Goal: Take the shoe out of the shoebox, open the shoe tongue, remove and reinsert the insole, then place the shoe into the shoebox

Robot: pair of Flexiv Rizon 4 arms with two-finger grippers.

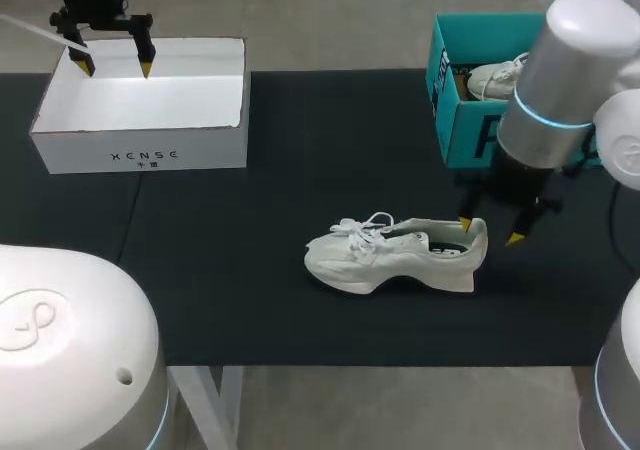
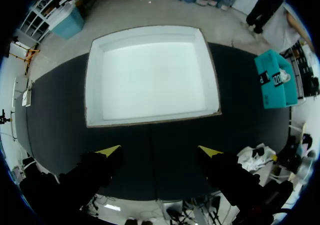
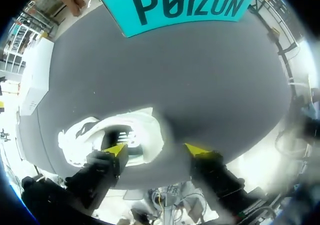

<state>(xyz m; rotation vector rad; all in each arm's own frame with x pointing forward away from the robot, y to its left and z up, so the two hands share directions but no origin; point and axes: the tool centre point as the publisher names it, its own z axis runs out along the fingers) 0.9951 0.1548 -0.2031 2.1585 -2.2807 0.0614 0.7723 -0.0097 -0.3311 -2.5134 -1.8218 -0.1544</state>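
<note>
Scanning for print, you get small dark lettering on the white shoebox's front wall and large dark letters across the teal box's side. Your white shoe stands on its sole on the dark surface, heel under the right pincer. That pincer is released, with one tip over the shoe's opening and the other past the heel. The left pincer hangs released over the white shoebox.

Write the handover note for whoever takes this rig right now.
Left end effector: open, held high near the empty white shoebox.
Right end effector: open, straddling the heel of the white shoe, one tip inside its opening.
Done: shoe is out, on the mat.
Teal box holds a second shoe.
To do: open tongue, insole out and back in, shoe into shoebox.
</note>
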